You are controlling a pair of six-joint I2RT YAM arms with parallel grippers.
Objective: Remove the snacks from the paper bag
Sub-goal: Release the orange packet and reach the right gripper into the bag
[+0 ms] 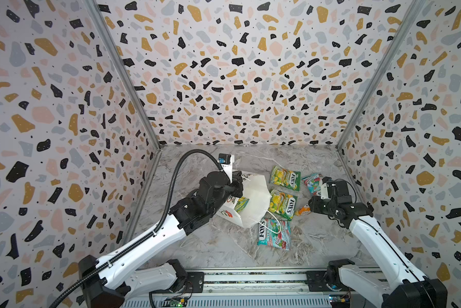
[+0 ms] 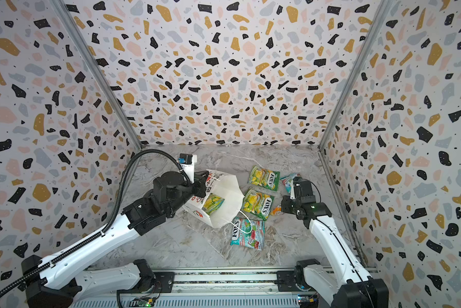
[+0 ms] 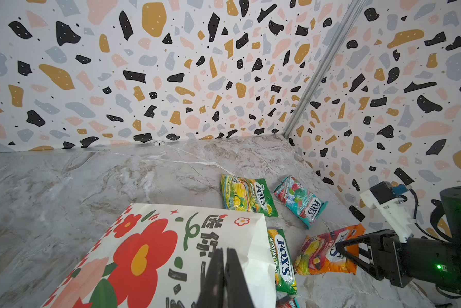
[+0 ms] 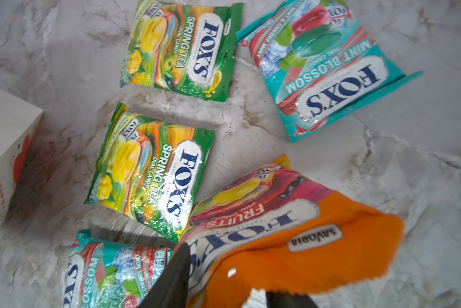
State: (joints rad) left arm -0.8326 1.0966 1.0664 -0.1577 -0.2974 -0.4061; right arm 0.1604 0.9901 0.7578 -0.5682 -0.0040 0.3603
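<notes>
The white paper bag (image 1: 253, 202) (image 2: 228, 196) with its red flower print (image 3: 144, 253) lies tilted on its side, mouth open toward the right. One green snack (image 1: 241, 204) shows inside it. My left gripper (image 3: 225, 256) (image 1: 237, 182) is shut on the bag's wall. Two green snacks (image 1: 285, 178) (image 4: 149, 170) and two teal ones (image 1: 273, 234) (image 4: 322, 66) lie on the table right of the bag. The orange snack (image 4: 290, 234) (image 3: 322, 253) rests loose between the parted fingers of my open right gripper (image 4: 229, 277) (image 3: 342, 248).
The marble table (image 1: 317, 240) is boxed in by terrazzo-patterned walls (image 1: 237, 80) at the back and both sides. The right wall stands close behind the far teal packet. The bag's cord handle (image 1: 274, 224) lies over the near teal packet.
</notes>
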